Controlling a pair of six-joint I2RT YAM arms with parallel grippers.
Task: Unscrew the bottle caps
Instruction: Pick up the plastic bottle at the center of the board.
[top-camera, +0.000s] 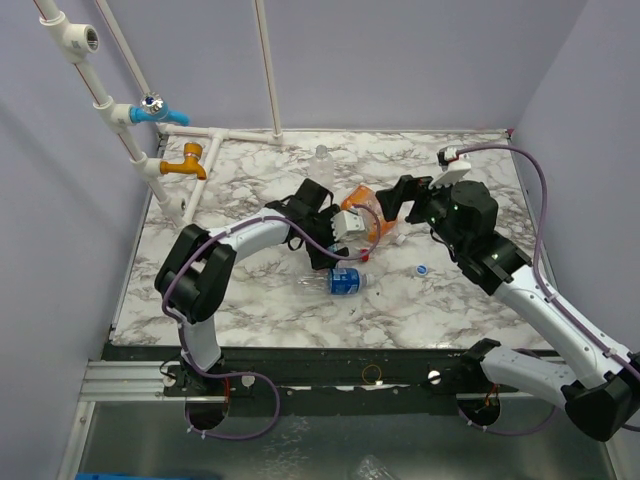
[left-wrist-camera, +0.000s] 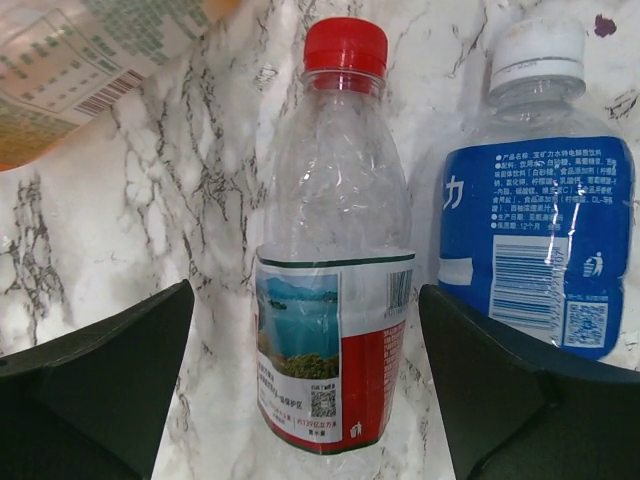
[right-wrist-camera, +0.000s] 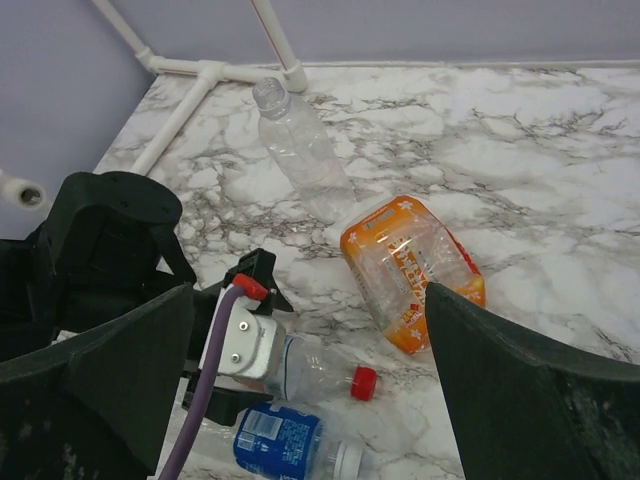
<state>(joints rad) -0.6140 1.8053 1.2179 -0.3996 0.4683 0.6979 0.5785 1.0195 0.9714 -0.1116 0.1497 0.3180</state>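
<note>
Four bottles lie on the marble tabletop (top-camera: 260, 320), two with caps visibly on: the red cap (left-wrist-camera: 345, 45) on the red-labelled bottle (left-wrist-camera: 335, 330), and the white cap (left-wrist-camera: 540, 50) on the blue-labelled bottle (left-wrist-camera: 535, 240) just beside it. The plain bottle (right-wrist-camera: 300, 150) near the white pipes (right-wrist-camera: 215, 70) looks capless at the neck. A loose blue-and-white cap (top-camera: 421, 269) sits on bare marble, apart from the bottles. Can't tell the cap state of the orange bottle (right-wrist-camera: 410, 265). Step in hand, as I read it, is securing the red-labelled bottle's body. The left gripper (left-wrist-camera: 305, 295) straddles the label section, jaws wide apart, one on either side and not clamped; the one on the blue bottle's side is nearly touching the label. The right gripper (right-wrist-camera: 310, 290) hangs above the group, jaws apart, empty. Next, the left closes on the body firmly enough to stop spin without crushing thin plastic. The right then needs to drop to the red cap, line up with the bottle axis, pinch and twist. The blue-labelled bottle is very close, so watch jaw clearance on that side.
</note>
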